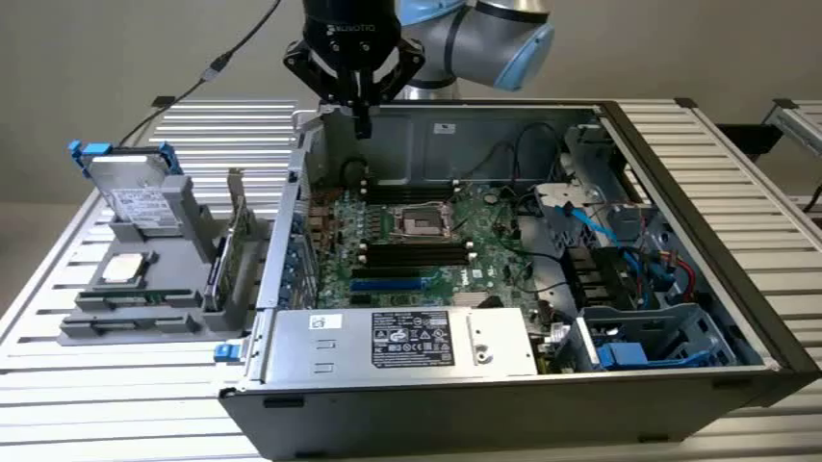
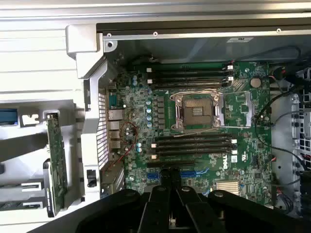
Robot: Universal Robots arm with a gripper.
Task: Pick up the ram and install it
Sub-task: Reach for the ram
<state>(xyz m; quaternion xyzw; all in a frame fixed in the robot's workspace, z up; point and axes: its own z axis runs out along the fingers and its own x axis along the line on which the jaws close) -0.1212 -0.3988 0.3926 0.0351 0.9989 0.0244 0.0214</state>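
Observation:
My gripper hangs shut and empty above the back left corner of the open computer case. In the wrist view its fingertips are pressed together over the motherboard, near the blue slots. The black memory slots beside the processor socket look empty. A thin dark green strip stands in the grey holder outside the case on the exterior view's left. It may be the ram, but I cannot tell for sure.
The holder also carries a hard drive, a square silver chip and a green expansion card with a bracket. The power supply fills the case front. Cables and a drive cage crowd the exterior view's right.

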